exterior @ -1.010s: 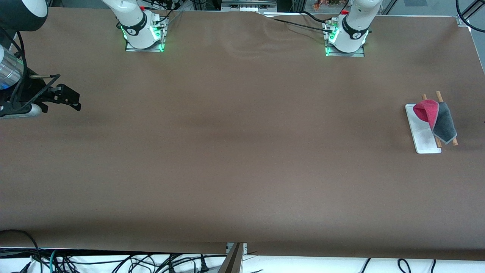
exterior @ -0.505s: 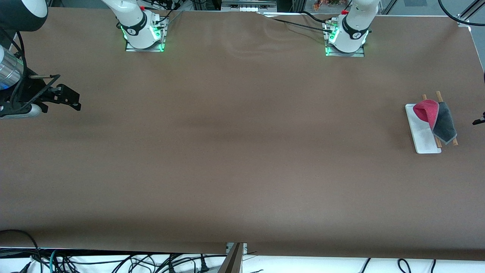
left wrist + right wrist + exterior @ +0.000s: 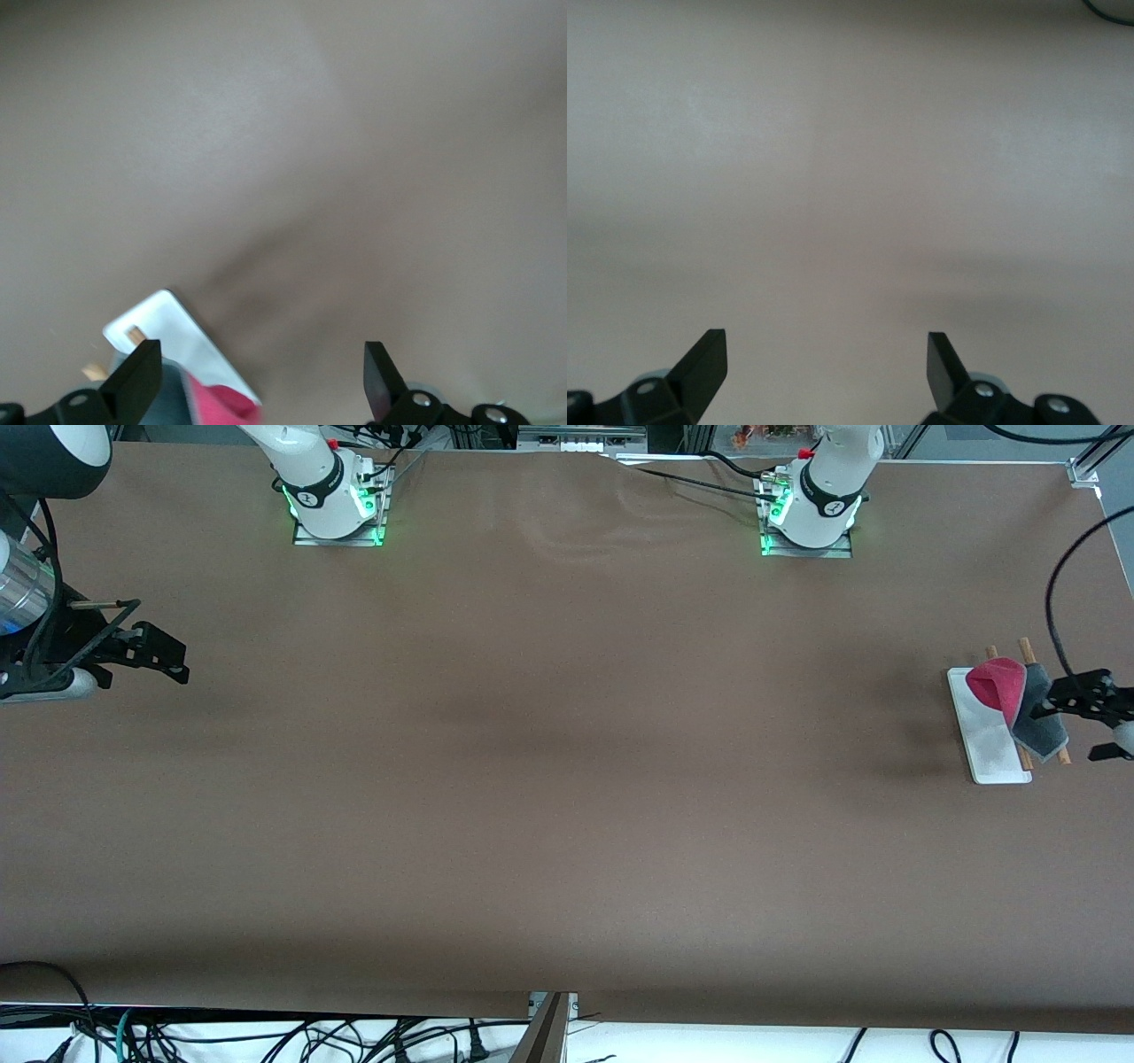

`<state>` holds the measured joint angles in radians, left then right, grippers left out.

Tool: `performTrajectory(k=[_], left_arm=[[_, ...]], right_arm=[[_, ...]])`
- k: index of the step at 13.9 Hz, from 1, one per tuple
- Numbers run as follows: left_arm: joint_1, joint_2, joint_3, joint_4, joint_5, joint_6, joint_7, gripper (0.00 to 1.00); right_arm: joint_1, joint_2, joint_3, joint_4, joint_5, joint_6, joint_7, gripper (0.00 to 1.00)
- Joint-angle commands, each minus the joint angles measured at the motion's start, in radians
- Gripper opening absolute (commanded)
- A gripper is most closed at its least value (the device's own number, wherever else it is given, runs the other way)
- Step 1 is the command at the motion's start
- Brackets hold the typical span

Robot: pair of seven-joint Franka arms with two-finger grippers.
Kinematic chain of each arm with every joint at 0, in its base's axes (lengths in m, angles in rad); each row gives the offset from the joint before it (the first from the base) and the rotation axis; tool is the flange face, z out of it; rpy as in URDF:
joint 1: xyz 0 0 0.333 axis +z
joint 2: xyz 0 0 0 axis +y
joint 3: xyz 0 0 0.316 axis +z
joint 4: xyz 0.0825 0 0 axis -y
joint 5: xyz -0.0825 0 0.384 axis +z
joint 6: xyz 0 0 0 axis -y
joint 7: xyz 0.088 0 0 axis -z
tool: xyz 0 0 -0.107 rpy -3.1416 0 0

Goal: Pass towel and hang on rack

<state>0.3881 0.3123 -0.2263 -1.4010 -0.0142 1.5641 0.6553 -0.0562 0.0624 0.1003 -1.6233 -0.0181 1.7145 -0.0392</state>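
The towel [image 3: 1001,684] hangs over the two wooden rods of the rack [image 3: 988,737] at the left arm's end of the table, its pink-red face toward the table's middle and its dark grey face toward the table's end. My left gripper [image 3: 1074,728] is open and empty, up beside the towel's grey side. In the left wrist view the gripper [image 3: 261,359] is open, with the rack's white base [image 3: 168,320] and the towel [image 3: 217,403] by one finger. My right gripper [image 3: 182,664] waits, open and empty, over the right arm's end of the table; its wrist view [image 3: 827,347] shows only bare table.
The brown table covering [image 3: 567,762] fills the view. The two arm bases [image 3: 337,500] [image 3: 811,509] stand along the edge farthest from the front camera. A black cable [image 3: 1059,593] loops above the rack.
My left gripper has come into the front view from past the table's end and now hangs beside the towel on the rack. The towel, the rack and the right arm have not moved.
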Motion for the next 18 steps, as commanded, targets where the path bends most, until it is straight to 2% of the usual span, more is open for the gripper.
performTrajectory(k=[1,6,9,13,18], left_arm=[[-0.063,-0.145,0.030,-0.163,0.026,0.013,-0.222,1.00],[-0.265,-0.231,0.189,-0.243,0.005,0.025,-0.475,1.00],[-0.287,-0.309,0.193,-0.358,-0.006,0.094,-0.621,1.00],[-0.284,-0.288,0.189,-0.328,-0.007,0.083,-0.622,1.00],[-0.279,-0.295,0.194,-0.340,-0.012,0.117,-0.615,1.00]], right_arm=[[-0.017,0.010,0.012,0.023,0.015,-0.010,-0.013,1.00],[-0.016,0.014,0.012,0.025,0.015,-0.010,-0.013,1.00],[-0.016,0.014,0.012,0.023,0.017,-0.010,-0.013,1.00],[-0.017,0.016,0.012,0.023,0.017,-0.010,-0.011,1.00],[-0.017,0.016,0.012,0.023,0.018,-0.010,-0.011,1.00]])
